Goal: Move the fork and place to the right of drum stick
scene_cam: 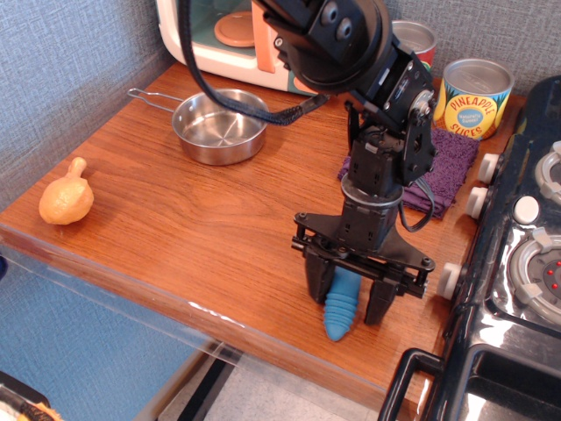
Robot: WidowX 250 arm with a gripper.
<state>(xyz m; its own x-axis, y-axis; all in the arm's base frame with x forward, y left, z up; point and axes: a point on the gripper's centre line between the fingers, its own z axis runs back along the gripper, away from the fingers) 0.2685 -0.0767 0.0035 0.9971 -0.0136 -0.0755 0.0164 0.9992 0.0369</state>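
Note:
The fork (341,309) lies near the table's front edge at the right; only its ribbed blue handle shows, the metal head is hidden behind the gripper. My gripper (349,300) is down over the handle, one finger on each side of it, jaws partly closed around it but still a little apart from it. The drum stick (66,198), tan-orange with a knobbed end, lies far off at the table's left edge.
A steel pan (219,124) stands at the back left, a toy microwave (230,35) behind it. A purple cloth (443,167) and a pineapple can (472,96) are at the back right. A stove (517,289) borders the table on the right.

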